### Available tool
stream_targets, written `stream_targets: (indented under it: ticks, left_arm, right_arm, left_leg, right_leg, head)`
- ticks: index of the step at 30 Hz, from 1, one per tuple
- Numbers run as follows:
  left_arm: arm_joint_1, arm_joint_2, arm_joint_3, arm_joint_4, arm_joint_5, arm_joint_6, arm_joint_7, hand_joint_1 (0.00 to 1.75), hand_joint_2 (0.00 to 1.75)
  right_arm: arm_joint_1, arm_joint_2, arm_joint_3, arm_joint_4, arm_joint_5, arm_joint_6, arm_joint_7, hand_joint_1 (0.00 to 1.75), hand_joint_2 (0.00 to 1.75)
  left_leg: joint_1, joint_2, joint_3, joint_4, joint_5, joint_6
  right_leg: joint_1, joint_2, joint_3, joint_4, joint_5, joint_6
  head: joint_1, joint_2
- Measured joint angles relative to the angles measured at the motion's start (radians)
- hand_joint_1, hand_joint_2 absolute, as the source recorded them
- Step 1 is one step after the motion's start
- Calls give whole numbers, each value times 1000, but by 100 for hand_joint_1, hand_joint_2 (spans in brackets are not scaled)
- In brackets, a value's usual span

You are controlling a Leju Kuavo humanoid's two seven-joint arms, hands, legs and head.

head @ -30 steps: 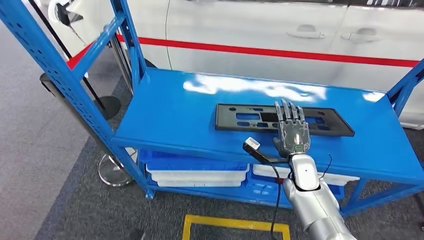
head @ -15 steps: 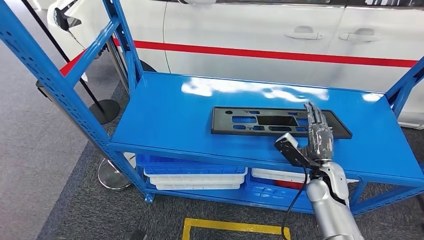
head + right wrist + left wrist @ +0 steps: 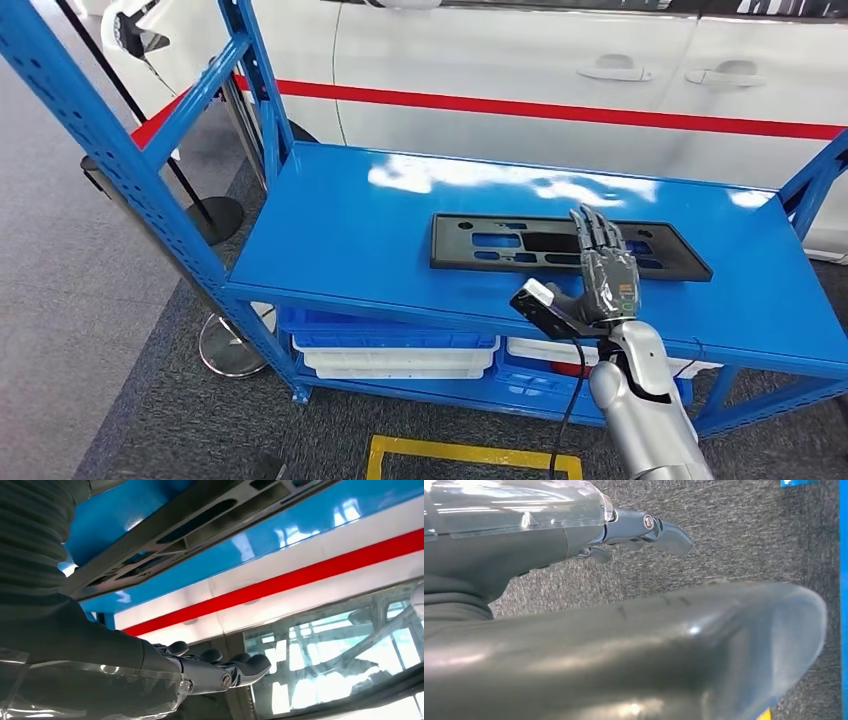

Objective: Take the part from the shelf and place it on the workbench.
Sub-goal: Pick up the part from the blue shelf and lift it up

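A flat black part (image 3: 520,243) with several cut-outs lies on the top of the blue shelf (image 3: 340,230). My right hand (image 3: 607,272) hovers over the part's right portion near its front edge, fingers stretched out and apart, holding nothing. In the right wrist view the part (image 3: 165,537) lies beyond the straight fingers (image 3: 225,672), with a gap between them. My left hand (image 3: 644,530) hangs over grey carpet with nothing in it, its fingers loosely extended.
A white car behind a red barrier belt stands right behind the shelf. Blue uprights (image 3: 110,150) frame the left end, another rises at the right (image 3: 815,170). Blue and white bins (image 3: 395,350) fill the lower level. A yellow floor marking (image 3: 470,450) lies in front.
My right hand swung right along the part's front edge, then came back partly left, staying open. The view shifted slightly; the part has not moved on the shelf.
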Motion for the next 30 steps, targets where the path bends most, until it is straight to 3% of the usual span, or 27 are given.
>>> stream_targets:
  ticks: [3, 5, 8, 9, 10, 11, 12, 14, 15, 17, 20, 23, 24, 25, 26, 27, 28, 30]
  left_arm:
    - [-2, 0, 0, 0, -1, -2, 7, 0, 0]
    - [-2, 0, 1, 0, -1, -4, 12, 0, 0]
    - [-1, 0, 1, 0, -2, -7, 20, 0, 0]
    - [-1, 0, 1, 0, -2, -8, 21, 0, 0]
    - [0, 0, 1, 0, -3, -9, 22, 0, 0]
    - [0, 0, 1, 0, -4, -10, 22, 0, 0]
    - [0, 0, 1, 0, -5, -11, 21, 0, 0]
    - [-1, 1, 1, 0, -9, -11, 19, 0, 0]
    - [-2, 1, 1, 0, -12, -11, 18, 0, 0]
    - [-2, 1, 1, 0, -17, -11, 16, 0, 0]
    - [-3, 0, 1, 0, -18, -12, 15, 0, 0]
    - [-7, -1, 1, 0, -18, -13, 12, 0, 0]
    - [-7, -2, 1, 0, -19, -14, 12, 0, 0]
    - [-6, -2, 1, 0, -19, -15, 12, 0, 0]
    - [-5, -3, 1, 0, -20, -16, 12, 0, 0]
    - [-5, -3, 1, 0, -21, -16, 13, 0, 0]
    - [-4, -4, 1, 0, -21, -16, 14, 0, 0]
    - [-6, -6, 1, 0, -22, -15, 17, 0, 0]
  right_arm:
    - [-6, 7, 25, 34, 23, 3, 11, 0, 175]
    - [-7, 9, 34, 46, 26, 11, 11, 0, 175]
    - [-2, 10, 44, 55, 29, 23, 9, 0, 175]
    - [1, 11, 48, 58, 32, 25, 10, 0, 175]
    - [3, 11, 52, 62, 36, 26, 11, 0, 175]
    - [4, 11, 55, 66, 40, 26, 12, 0, 175]
    - [3, 11, 57, 71, 47, 24, 16, 0, 175]
    - [-6, 11, 66, 87, 64, 16, 27, 0, 175]
    - [-12, 12, 71, 99, 75, 12, 35, 0, 175]
    - [-26, 15, 81, 126, 95, 5, 48, 0, 175]
    - [-46, 24, 97, 163, 126, 0, 70, 0, 175]
    - [-65, 32, 110, 201, 149, -5, 90, 0, 175]
    - [-67, 35, 113, 213, 155, -8, 98, 0, 175]
    - [-68, 39, 117, 223, 162, -11, 106, 0, 175]
    - [-70, 42, 120, 232, 170, -14, 115, 0, 175]
    - [-73, 45, 123, 239, 179, -17, 124, 0, 175]
    - [-76, 47, 125, 244, 187, -19, 132, 0, 175]
    - [-80, 52, 126, 252, 201, -23, 144, 0, 175]
  left_leg:
    - [1, 0, 1, -4, 0, -20]
    - [3, 2, -11, 28, -23, -29]
    - [4, 4, -94, 207, -112, -32]
    - [4, 4, -120, 261, -128, -32]
    - [4, 4, -132, 282, -126, -32]
    - [4, 4, -125, 263, -105, -29]
    - [3, 4, -99, 207, -71, -25]
    - [-1, 7, -35, 71, -16, -12]
    - [-4, 8, -15, 27, -3, -6]
    - [-10, 8, -6, 4, -2, -1]
    - [-2, 7, 1, -12, 8, 11]
    - [1, 7, 4, -19, 11, 18]
    - [2, 7, 5, -18, 10, 17]
    - [2, 6, 6, -18, 9, 16]
    - [4, 5, 7, -17, 7, 13]
    - [6, 4, 10, -15, 4, 9]
    - [9, 3, 14, -14, 1, 5]
    - [9, 1, 18, -11, -7, -8]
  right_leg:
    - [6, 0, 5, -17, 0, -18]
    - [4, -3, 10, -26, 4, -34]
    - [9, -4, 12, -29, 4, -49]
    - [12, -4, 13, -28, 2, -51]
    - [14, -4, 13, -27, 1, -52]
    - [17, -4, 14, -26, 0, -53]
    - [19, -3, 16, -24, -2, -53]
    - [23, -3, 16, -18, -7, -50]
    - [24, -3, 15, -15, -9, -46]
    - [24, -3, 12, -14, -10, -36]
    - [21, -2, 2, 9, -27, -18]
    - [12, 0, -75, 168, -106, -2]
    - [7, 0, -105, 223, -123, 3]
    - [2, 0, -123, 251, -122, 7]
    - [-3, 0, -121, 240, -102, 11]
    - [-7, 0, -101, 193, -67, 13]
    - [-10, 0, -68, 122, -30, 15]
    - [-9, 2, -15, 11, 8, 13]
  head:
    - [0, 0]
    - [0, 0]
    - [0, 0]
    - [0, 0]
    - [0, 0]
    - [0, 0]
    - [0, 0]
    - [0, 0]
    - [0, 0]
    - [0, 0]
    - [0, 0]
    - [0, 0]
    - [0, 0]
    - [0, 0]
    - [0, 0]
    - [0, 0]
    - [0, 0]
    - [0, 0]
